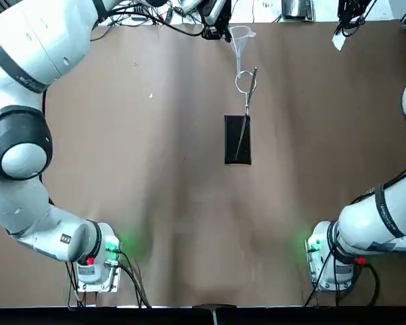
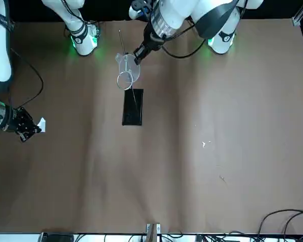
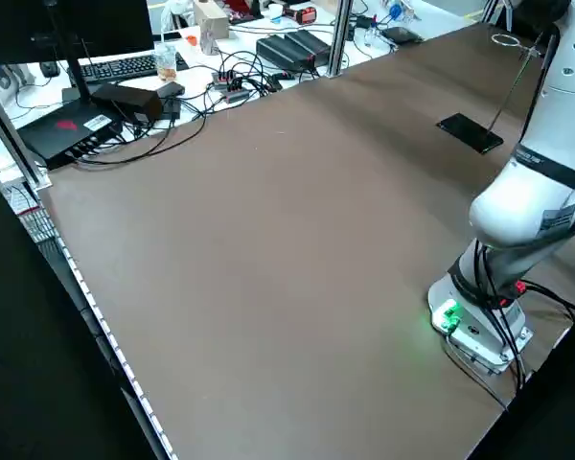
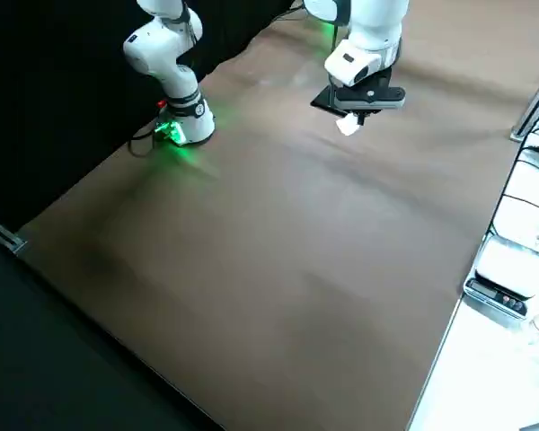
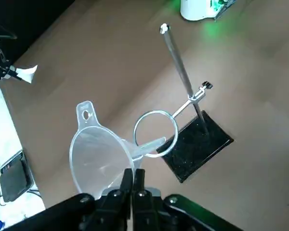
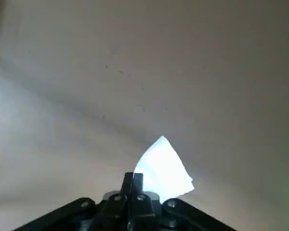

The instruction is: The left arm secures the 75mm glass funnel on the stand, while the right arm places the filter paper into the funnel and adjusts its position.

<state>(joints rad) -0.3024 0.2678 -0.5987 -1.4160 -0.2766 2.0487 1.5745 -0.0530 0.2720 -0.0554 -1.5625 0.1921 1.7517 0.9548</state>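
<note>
My left gripper (image 5: 133, 179) is shut on the rim of the clear glass funnel (image 5: 98, 156), which is held tilted in the air at the far middle of the table (image 1: 240, 39). Its stem points at the stand's wire ring (image 5: 155, 134) and the tip overlaps the ring. The stand's black base (image 1: 237, 139) lies on the table, with the ring (image 1: 245, 82) over the far side. My right gripper (image 6: 133, 182) is shut on the white folded filter paper (image 6: 164, 166), at the far right edge (image 1: 344, 28), well away from the stand (image 2: 133, 107).
Cables and electronics (image 1: 189, 13) line the far edge of the table. A keyboard (image 3: 125, 67), boxes and more cables sit on a bench beyond it. A small white device (image 4: 503, 278) rests beside the table on the right side.
</note>
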